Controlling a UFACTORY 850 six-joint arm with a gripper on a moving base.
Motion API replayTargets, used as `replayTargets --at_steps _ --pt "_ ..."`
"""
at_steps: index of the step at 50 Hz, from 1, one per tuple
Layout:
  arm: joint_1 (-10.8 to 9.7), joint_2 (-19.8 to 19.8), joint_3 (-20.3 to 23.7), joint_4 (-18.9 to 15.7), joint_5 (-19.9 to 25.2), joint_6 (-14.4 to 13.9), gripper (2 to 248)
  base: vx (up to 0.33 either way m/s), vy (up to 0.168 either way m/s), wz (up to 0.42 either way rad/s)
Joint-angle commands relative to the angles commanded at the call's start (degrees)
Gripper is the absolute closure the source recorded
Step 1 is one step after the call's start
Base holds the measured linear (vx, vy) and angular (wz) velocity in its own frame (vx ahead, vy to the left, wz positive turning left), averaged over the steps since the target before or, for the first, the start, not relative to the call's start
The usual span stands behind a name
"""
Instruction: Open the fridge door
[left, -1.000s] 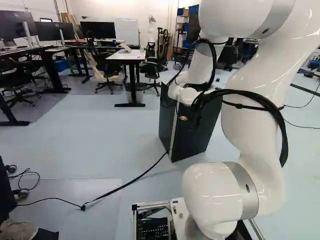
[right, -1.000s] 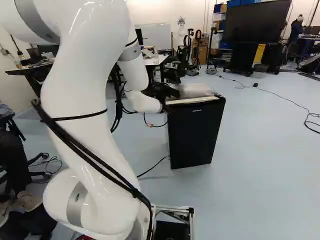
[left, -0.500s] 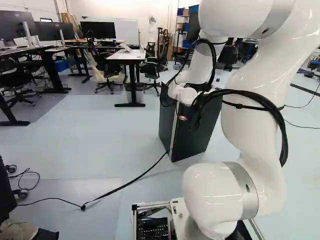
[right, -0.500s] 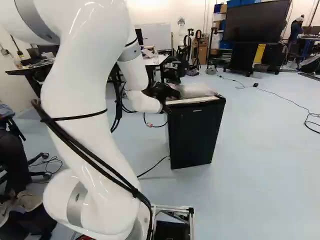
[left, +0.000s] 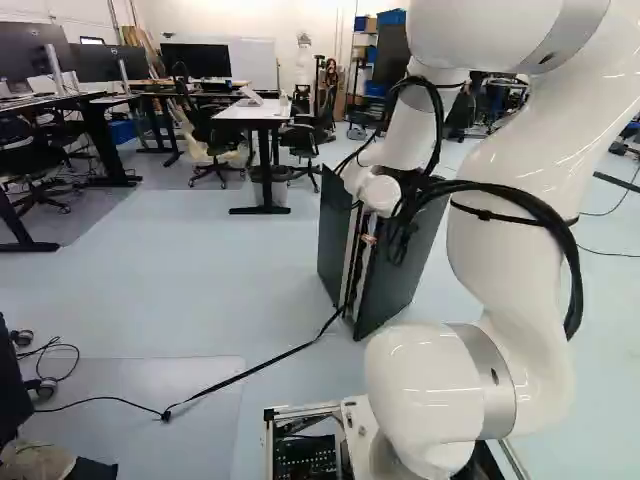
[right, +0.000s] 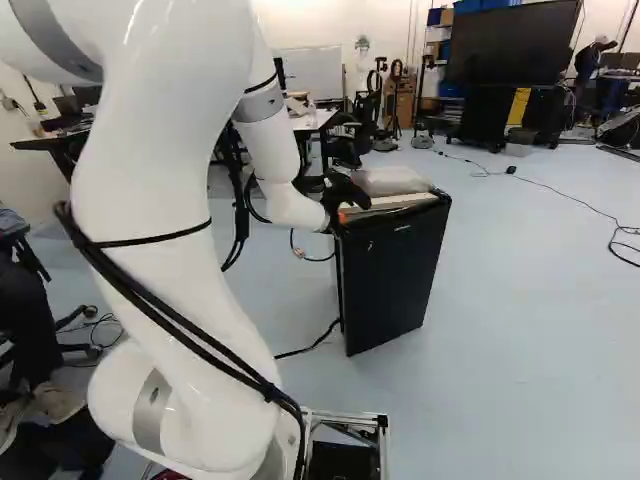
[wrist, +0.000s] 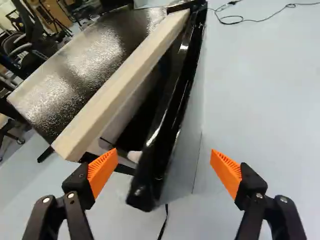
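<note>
Two fingers (wrist: 102, 172) of tool (right: 347, 208) wide apart, fridge door (wrist: 159, 162) between.

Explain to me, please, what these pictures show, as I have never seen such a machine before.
The machine is a glossy white robot arm on a moving base. Two pictures come from cameras on that base, behind the arm, at its left and right. The third comes from the wrist, looking along the black gripper with ridged orange pads.

Ahead stands a small black fridge, with a bare, shiny top. Its flat black door is slightly ajar. A thin black cable lies on the floor.

Nothing is held: the fingers are wide apart, with the door's edge between them.
</note>
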Motion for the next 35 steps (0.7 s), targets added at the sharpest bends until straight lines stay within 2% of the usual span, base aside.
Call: replayTargets --at_steps 35 --pt "-6.0 4.6 5.5 20.4 -4.2 0.0 3 0.000 -0.001 -0.002"
